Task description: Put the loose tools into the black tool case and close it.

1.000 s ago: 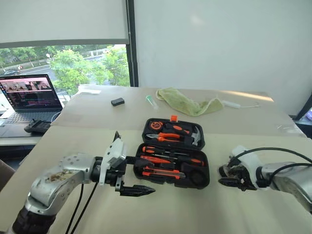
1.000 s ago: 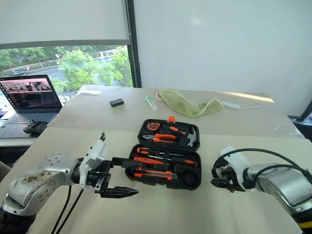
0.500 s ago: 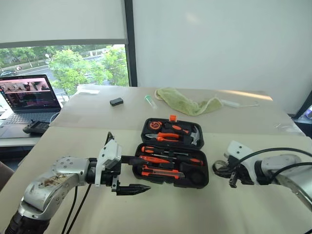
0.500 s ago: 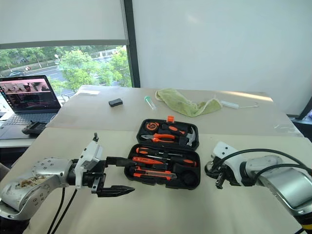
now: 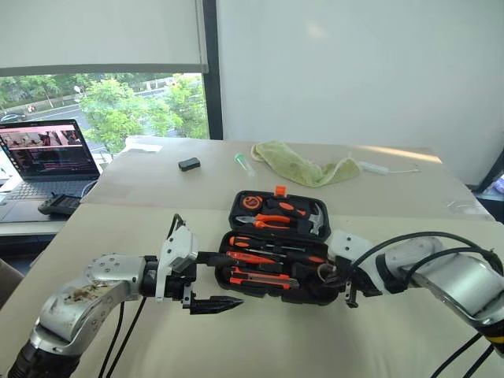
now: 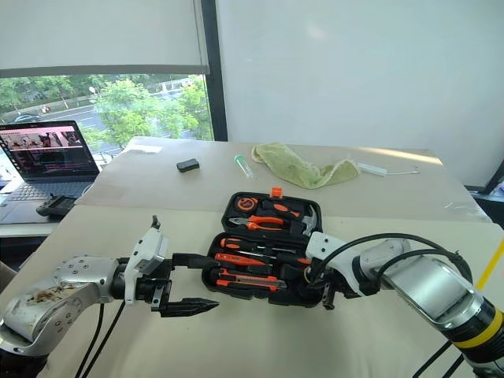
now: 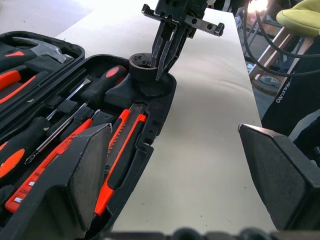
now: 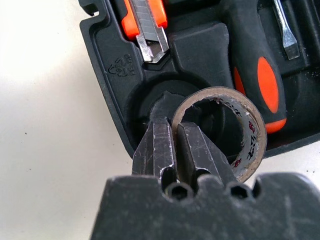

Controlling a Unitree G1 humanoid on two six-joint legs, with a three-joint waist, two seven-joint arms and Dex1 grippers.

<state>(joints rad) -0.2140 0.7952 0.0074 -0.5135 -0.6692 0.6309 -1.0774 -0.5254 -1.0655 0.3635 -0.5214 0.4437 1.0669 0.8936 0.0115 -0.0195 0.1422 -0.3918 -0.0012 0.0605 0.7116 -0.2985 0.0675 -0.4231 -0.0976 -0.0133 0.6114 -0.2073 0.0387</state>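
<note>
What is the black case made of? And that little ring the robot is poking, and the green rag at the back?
The case looks like hard matte plastic: moulded slots and a stamped recycling mark. The ring looks like a roll of dark tape on a cardboard core, with a brownish printed inner band. The rag looks like soft cloth, lying crumpled and folded.

Office or lab room with plain white walls. Large window (image 5: 110, 106) with roller blind (image 5: 98, 35) half lowered, trees and a road outside; open laptop (image 5: 43, 157) on a side desk; cloth-covered work tables (image 5: 157, 177) carrying an open tool case (image 5: 276, 248), green rag (image 5: 303, 167) and loose cables.
</note>
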